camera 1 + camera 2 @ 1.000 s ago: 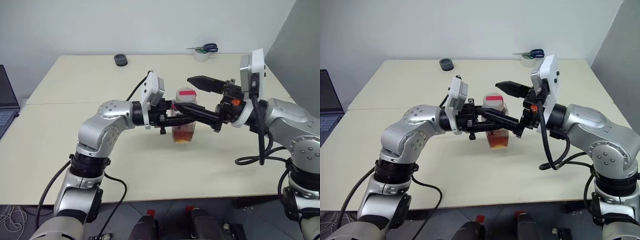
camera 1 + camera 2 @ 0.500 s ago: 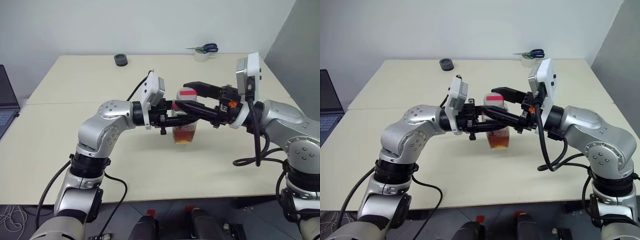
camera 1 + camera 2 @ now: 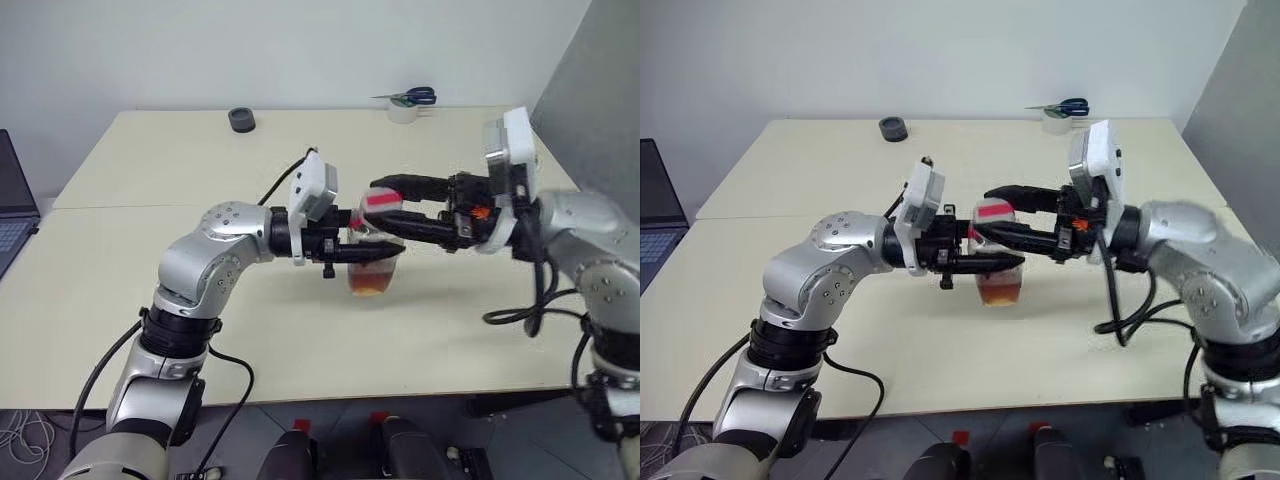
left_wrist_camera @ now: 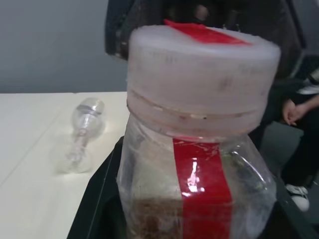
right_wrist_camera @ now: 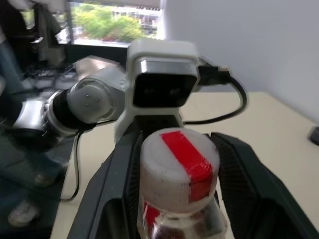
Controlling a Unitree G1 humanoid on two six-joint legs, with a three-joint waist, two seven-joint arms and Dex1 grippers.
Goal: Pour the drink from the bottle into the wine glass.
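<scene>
Bottle (image 3: 372,252) with amber drink (image 3: 371,274) is held up over mid-table (image 3: 130,300), its body clamped by the left gripper (image 3: 375,250). Right gripper (image 3: 385,205) fingers bracket the white, red-taped cap (image 5: 178,164); contact unclear. Farther off, a clear wine glass (image 4: 82,130) lies tipped over on the tabletop.

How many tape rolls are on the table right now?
2: a dark roll near the table's far edge toward the robot's left, and a pale roll under the scissors toward its right. The arms might hide others.

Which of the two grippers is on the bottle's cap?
The right gripper: its jaws sit on either side of the white, red-taped cap. The left gripper holds the bottle lower, around its body.
</scene>
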